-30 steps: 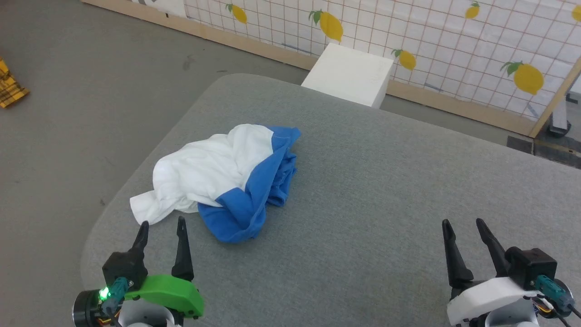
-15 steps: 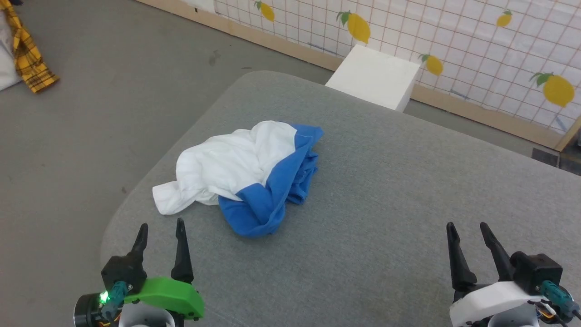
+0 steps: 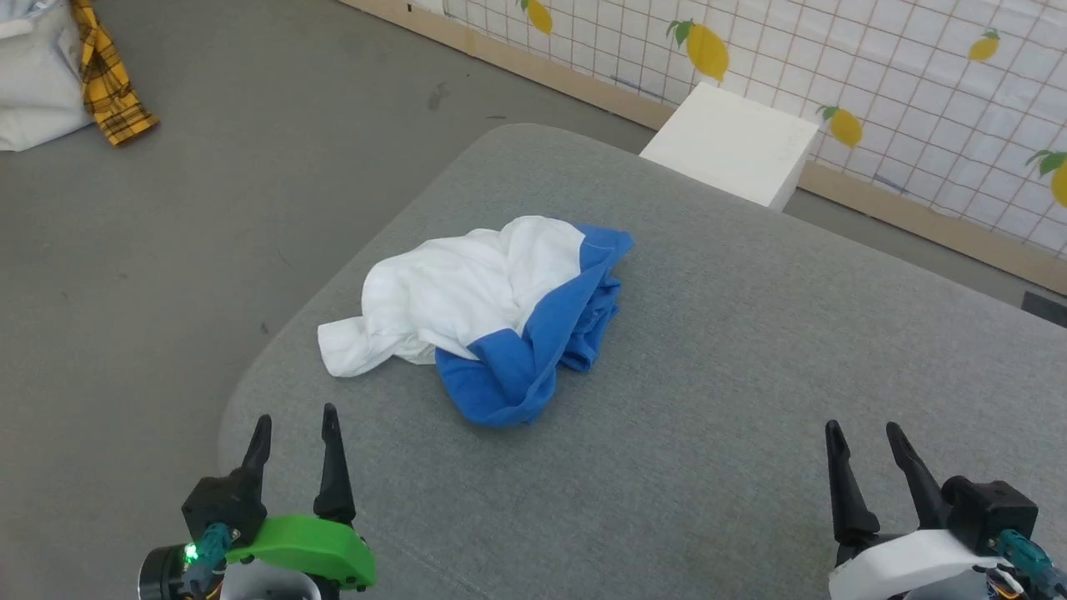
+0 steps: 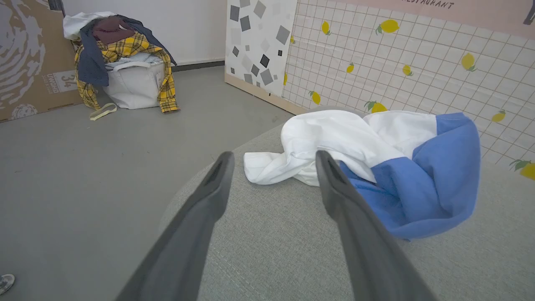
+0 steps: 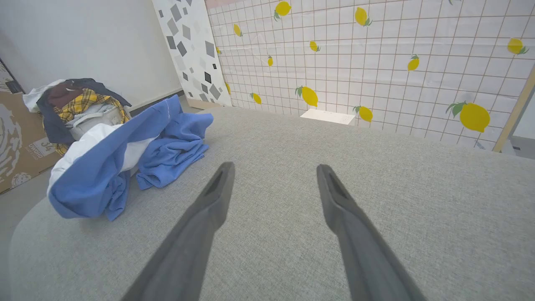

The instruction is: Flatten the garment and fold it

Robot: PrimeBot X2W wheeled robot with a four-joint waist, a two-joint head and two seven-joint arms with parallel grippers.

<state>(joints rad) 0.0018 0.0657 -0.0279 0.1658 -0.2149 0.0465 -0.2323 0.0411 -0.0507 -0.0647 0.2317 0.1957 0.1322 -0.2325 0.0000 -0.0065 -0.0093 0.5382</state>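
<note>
The left hand (image 3: 296, 414) is held with its two long dark fingers spread wide and nothing between them, low over the near left corner of the grey fabric-covered counter (image 3: 708, 400). The right hand (image 3: 861, 426) is likewise spread and empty, over the near right part of the same surface, well apart from the cloth.

Just beyond the left hand's fingertips, the garment (image 3: 467, 287), a soft thin cloth T-shirt with a white body and bright blue sleeves, is heaped in a crumple on the left half of the counter. A twisted white end trails toward the left hand, and a bunched blue fold faces the right hand. It is touched by neither hand.

Behind the counter a rigid white box (image 3: 733, 142) is set by a lemon-printed tiled wall (image 3: 917, 75), and a pile of clothes (image 4: 125, 62) lies on the grey floor (image 3: 208, 167).

Flattening is judged not yet begun; the approach is the step in hand. The next move calls for two separate edges to be pinched, the white end by the left hand and the blue fold by the right, so that the heap can be drawn apart and spread toward the open middle of the counter.
</note>
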